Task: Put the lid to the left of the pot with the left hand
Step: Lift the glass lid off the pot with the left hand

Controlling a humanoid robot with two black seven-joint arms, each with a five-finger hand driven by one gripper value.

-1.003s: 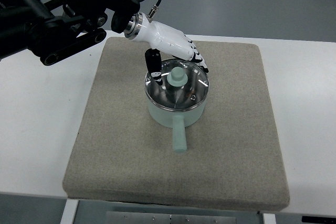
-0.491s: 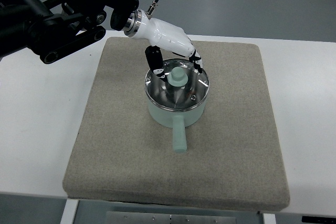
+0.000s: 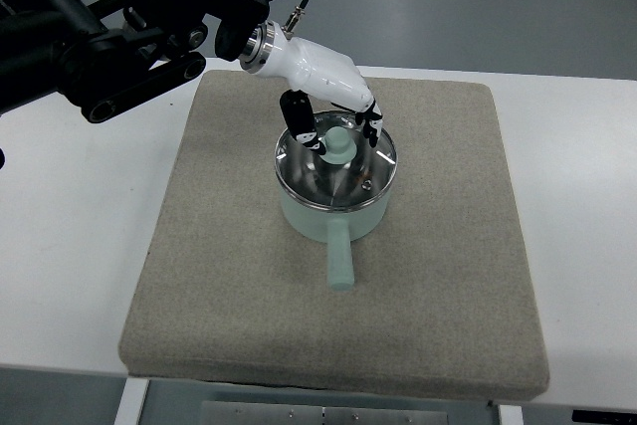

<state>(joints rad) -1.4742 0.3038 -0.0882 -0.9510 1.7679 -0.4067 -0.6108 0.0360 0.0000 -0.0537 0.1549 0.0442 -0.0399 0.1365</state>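
Lid [image 3: 336,163] sits on the mint pot [image 3: 333,208], mid-mat [image 3: 219,286] on the white table [image 3: 80,246]. Left hand [image 3: 333,106] is right over it, fingers [image 3: 299,124] curled around the knob [image 3: 339,144], though a firm grip isn't clear.

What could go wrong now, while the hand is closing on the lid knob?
1. The left hand has its fingers around the knob but not clearly closed on it, so the lid may slip or tilt when it is lifted.
2. A sideways pull could drag the pot across the mat.
3. The lid could knock the rim while moving left.
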